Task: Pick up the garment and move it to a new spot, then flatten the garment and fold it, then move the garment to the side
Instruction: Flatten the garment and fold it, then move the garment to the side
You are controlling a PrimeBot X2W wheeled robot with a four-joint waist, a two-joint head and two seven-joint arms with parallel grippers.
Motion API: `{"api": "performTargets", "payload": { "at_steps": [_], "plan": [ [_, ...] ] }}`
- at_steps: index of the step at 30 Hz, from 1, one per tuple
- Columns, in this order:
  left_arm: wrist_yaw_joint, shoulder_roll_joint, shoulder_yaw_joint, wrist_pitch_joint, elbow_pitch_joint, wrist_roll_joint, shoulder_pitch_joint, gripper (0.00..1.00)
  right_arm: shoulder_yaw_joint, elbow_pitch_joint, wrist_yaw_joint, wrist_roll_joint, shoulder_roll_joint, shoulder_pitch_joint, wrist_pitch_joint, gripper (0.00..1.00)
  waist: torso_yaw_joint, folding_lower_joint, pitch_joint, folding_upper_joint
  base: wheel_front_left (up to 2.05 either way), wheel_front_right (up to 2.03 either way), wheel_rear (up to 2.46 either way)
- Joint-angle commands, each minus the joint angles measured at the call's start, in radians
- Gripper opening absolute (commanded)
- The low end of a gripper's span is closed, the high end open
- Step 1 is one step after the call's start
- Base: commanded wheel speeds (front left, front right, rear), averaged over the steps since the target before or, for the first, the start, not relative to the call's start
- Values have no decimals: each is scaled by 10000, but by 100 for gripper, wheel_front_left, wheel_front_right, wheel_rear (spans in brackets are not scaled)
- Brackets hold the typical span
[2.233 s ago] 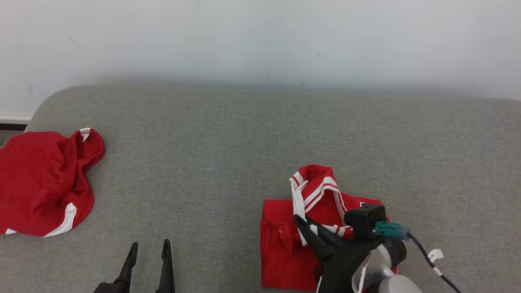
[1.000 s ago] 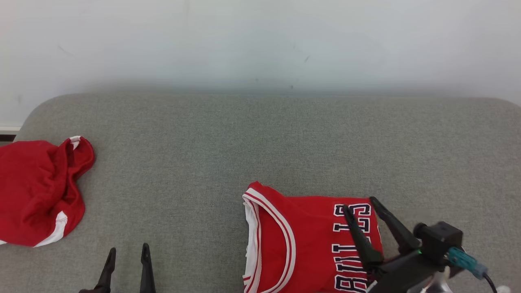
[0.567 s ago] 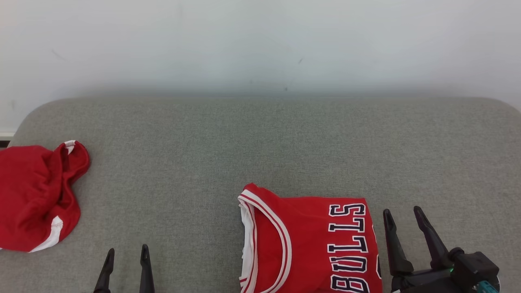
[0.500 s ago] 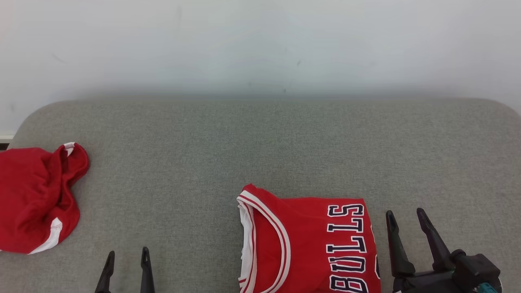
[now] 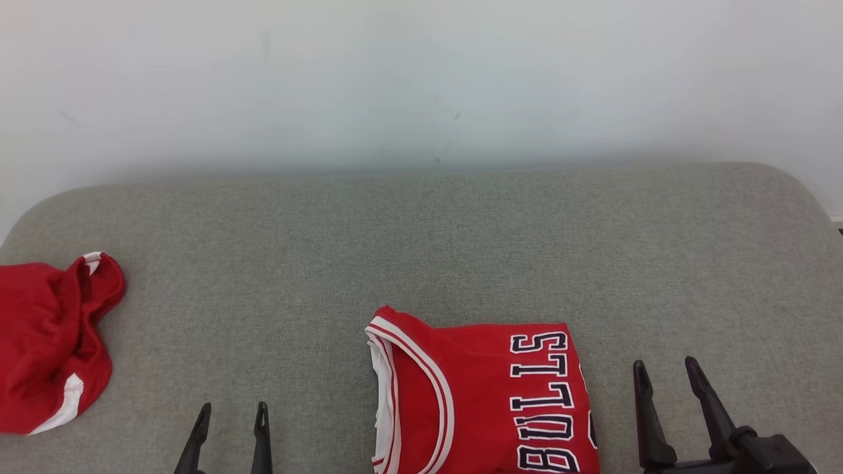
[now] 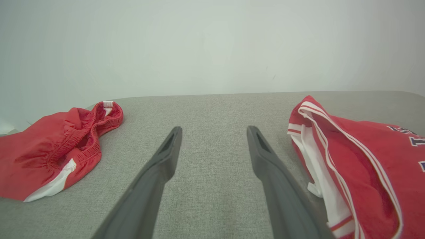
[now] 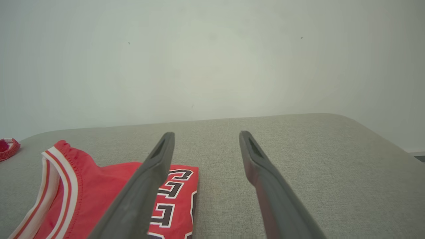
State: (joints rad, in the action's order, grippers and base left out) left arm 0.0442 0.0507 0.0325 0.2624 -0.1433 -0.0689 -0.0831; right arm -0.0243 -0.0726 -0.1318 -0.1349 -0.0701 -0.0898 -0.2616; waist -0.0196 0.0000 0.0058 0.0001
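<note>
Folded jersey (image 5: 474, 375) lies flat on the grey worktop (image 5: 395, 250). Left pincer (image 5: 234, 408) and right pincer (image 5: 664, 363), both released and empty, flank it.

You see the garment (image 5: 477, 395) lying folded flat on the grey bench (image 5: 421, 237), toward the bench's near side and right of its middle. It is red, with red-and-white striped trim curving along its left side and dark, white-outlined "BULLS" lettering along its right.
</note>
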Motion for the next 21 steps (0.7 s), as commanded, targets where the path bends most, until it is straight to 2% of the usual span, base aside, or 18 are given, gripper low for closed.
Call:
{"api": "performTargets", "payload": {
  "at_steps": [1,8,21],
  "plan": [
    [-40,-5,41,28,95,90,-163,100,-33,24,24,81,79,-158,-48,100,-42,0,-27,-1,0,0,0],
    [-154,-6,225,28,230,285,-247,100,-188,-225,24,127,184,-197,-47,100,-114,0,-37,-1,0,0,0],
    [-210,-6,286,28,176,177,-190,100,235,-1053,24,429,202,44,-50,100,-39,0,25,-1,0,0,0]
  ]
}}
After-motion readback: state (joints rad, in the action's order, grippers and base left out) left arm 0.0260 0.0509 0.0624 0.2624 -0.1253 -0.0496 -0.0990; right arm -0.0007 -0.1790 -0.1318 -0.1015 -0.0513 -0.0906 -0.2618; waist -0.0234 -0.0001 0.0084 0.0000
